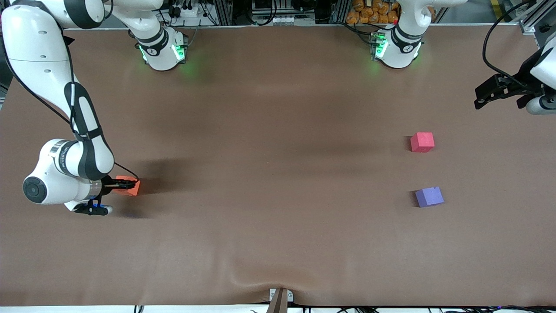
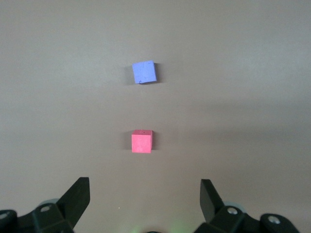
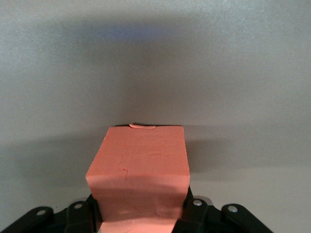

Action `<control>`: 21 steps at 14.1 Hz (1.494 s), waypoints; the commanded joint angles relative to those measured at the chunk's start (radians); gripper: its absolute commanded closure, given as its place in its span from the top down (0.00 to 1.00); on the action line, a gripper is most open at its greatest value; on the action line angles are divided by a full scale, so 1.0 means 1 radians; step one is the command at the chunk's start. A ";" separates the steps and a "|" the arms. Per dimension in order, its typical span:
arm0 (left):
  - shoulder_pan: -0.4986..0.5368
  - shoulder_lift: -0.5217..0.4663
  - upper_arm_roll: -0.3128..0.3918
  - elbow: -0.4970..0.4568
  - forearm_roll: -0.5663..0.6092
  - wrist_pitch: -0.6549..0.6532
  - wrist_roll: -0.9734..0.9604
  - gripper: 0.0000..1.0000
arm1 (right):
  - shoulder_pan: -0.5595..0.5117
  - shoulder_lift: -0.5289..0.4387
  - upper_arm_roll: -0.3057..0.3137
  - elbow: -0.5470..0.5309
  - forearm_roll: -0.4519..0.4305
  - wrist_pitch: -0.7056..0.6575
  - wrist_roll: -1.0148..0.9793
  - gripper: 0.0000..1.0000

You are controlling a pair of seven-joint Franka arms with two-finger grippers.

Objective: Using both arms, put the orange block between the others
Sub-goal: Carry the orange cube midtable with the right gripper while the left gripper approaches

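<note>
Front view shows the right arm [image 1: 65, 169] bent low over the brown bench [image 1: 269, 195] at its own end, with the right claw [image 1: 126, 185] clamped on the orange block [image 1: 130, 186]. The block sits on or just above the bench surface; which of the two cannot be told. In the right wrist view the orange block [image 3: 141, 170] fills the space between the black claw fingers [image 3: 194, 213], its sides pressed by them, and a small orange flake lies at its upper edge.

Well apart from it, toward the left arm's end of the bench, stand the two other cubes. The pinkish-red cube [image 1: 422, 142] rests farther from the front camera, and the purple-blue cube [image 1: 429, 196] rests nearer to it, with a bare strip of bench between them. Both lie flat on the surface and touch nothing.

The left arm [image 1: 545, 65] waits at its end of the bench. The left claw [image 1: 491, 93] hangs in the air over the bench edge, fingers spread wide and holding nothing. The left wrist view looks down past those fingers [image 2: 77, 196] at the pinkish-red cube [image 2: 142, 141] and the purple-blue cube [image 2: 145, 72].
</note>
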 commanded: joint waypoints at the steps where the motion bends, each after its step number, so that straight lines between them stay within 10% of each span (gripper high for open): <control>1: -0.002 0.002 0.001 -0.004 -0.019 0.017 0.016 1.00 | 0.036 -0.061 0.005 -0.004 0.018 -0.042 -0.016 0.00; 9: -0.002 0.027 0.001 -0.011 -0.019 0.036 0.017 1.00 | 0.231 -0.136 0.022 -0.001 0.147 -0.114 0.074 0.00; 21: -0.009 0.116 -0.020 -0.018 -0.017 0.147 0.014 1.00 | 0.645 -0.050 0.025 0.092 0.158 0.014 0.760 0.00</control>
